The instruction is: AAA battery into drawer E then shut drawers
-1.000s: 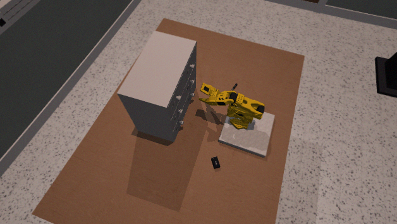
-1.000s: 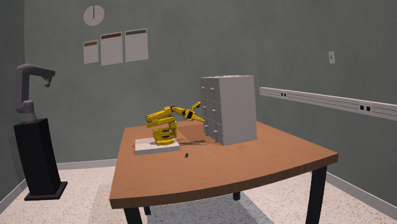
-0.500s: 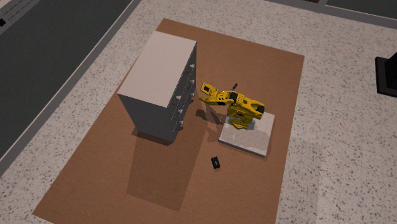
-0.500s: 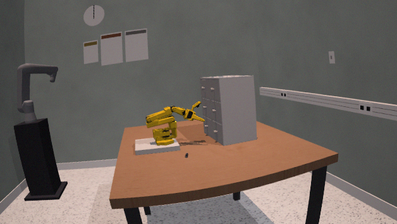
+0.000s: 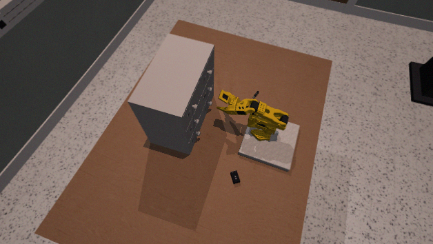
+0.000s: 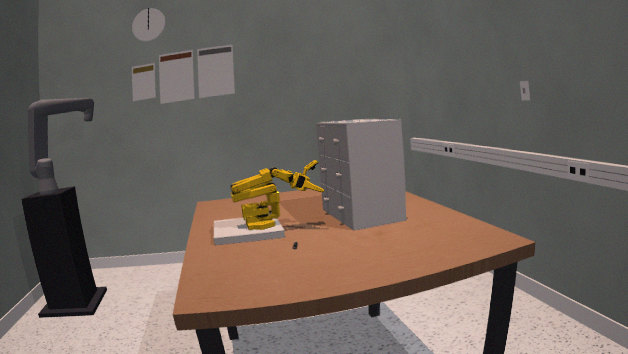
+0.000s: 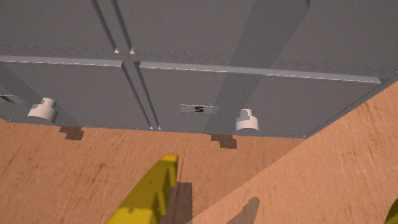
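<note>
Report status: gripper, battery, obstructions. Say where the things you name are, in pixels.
Gripper (image 5: 218,100) (image 6: 320,176) open, nothing held, by the chest (image 5: 174,72) (image 6: 377,175) (image 7: 170,90). Battery, likely the small dark cylinder (image 5: 256,94), on table beyond the arm. Drawers in view shut; drawer E's label unreadable.

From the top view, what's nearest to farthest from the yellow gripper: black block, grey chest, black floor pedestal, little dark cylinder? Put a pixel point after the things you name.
1. Grey chest (image 5: 172,69) (image 6: 377,170) (image 7: 170,90): just left
2. Dark cylinder (image 5: 256,94) (image 6: 295,245): beside the arm
3. Black block (image 5: 235,177): below
4. Black pedestal (image 5: 427,80) (image 6: 55,245): far right

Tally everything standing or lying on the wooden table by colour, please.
Yellow: 1 (robot arm)
Grey: 1 (chest)
White: 1 (base plate)
Dark: 2 (small cylinder, flat block)
Total: 5
</note>
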You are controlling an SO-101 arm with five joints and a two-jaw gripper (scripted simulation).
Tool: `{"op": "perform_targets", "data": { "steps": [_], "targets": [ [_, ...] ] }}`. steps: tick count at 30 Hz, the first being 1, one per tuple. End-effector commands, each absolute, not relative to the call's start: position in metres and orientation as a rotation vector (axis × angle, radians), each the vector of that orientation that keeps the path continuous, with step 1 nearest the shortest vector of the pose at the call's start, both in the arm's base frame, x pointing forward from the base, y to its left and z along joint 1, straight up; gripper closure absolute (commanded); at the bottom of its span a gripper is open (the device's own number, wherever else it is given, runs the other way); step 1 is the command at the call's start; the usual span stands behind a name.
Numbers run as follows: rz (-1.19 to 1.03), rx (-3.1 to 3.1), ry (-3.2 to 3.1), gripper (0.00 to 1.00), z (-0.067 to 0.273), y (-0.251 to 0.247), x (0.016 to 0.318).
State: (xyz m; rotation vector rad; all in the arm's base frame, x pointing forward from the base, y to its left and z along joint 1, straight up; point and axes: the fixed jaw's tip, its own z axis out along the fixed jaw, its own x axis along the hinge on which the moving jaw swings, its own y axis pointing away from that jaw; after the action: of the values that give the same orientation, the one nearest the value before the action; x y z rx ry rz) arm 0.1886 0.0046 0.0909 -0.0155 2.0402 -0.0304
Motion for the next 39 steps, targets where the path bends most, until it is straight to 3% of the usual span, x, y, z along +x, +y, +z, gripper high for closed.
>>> {"op": "perform_targets", "data": {
  "steps": [1, 39],
  "targets": [
    [-0.029, 0.004, 2.042, 0.5, 0.0872, 0.003, 0.1893],
    [-0.035, 0.012, 2.051, 0.5, 0.083, 0.0013, 0.1892]
  ]
}}
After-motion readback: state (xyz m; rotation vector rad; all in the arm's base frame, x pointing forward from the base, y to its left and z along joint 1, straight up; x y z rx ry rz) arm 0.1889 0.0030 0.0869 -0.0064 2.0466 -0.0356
